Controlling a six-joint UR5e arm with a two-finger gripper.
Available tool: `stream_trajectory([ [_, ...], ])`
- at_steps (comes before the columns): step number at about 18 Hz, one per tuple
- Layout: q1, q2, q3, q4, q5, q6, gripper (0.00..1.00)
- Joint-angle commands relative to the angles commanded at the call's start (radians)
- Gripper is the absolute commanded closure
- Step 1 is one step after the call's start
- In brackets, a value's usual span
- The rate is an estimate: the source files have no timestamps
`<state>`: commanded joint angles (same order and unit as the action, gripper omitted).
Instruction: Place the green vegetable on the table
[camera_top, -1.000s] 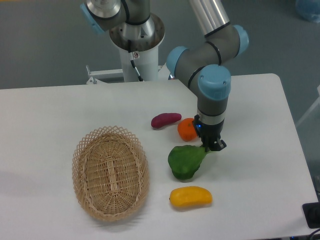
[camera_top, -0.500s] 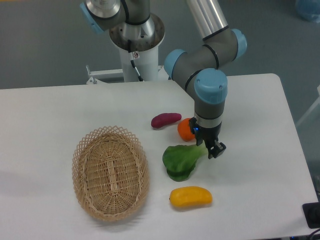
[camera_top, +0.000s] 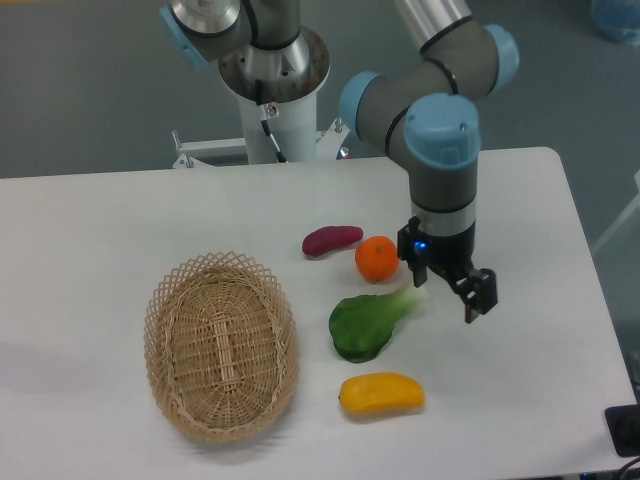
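The arm reaches down from the top of the view, its grey links and blue joint caps bent above the table (camera_top: 520, 330). The wrist points down at a slight tilt. The gripper (camera_top: 449, 285) hangs well above the table surface, fingers spread apart, and seems to hold nothing between them.

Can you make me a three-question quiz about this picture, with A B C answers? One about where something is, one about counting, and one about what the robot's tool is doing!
1. Where is the green vegetable?
A. in the basket
B. on the table
C. up in the air

2. How many toy foods are on the table?
A. two
B. four
C. six

3. What is the tool doing?
A. squeezing the orange
B. holding the basket
C. open, holding nothing

Answers:
1 B, it lies on the white top beside the basket.
2 B: green vegetable, orange, purple sweet potato, yellow fruit.
3 C, its fingers are spread with nothing between.
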<state>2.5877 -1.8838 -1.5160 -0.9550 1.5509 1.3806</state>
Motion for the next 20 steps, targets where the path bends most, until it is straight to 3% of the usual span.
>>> stream_trajectory([
  [2,0.014,0.000,0.098,-0.146,0.002,0.002,0.00],
  [4,0.035,0.002,0.158,-0.215,-0.003,-0.002,0.00],
  [7,0.061,0.017,0.165,-0.220,-0.021,0.000,0.00],
  [11,0.164,0.035,0.166,-0.258,-0.116,0.023,0.00],
  [16,0.248,0.074,0.158,-0.336,-0.137,0.320,0.00],
  [20,0.278,0.083,0.158,-0.352,-0.158,0.357,0.00],
])
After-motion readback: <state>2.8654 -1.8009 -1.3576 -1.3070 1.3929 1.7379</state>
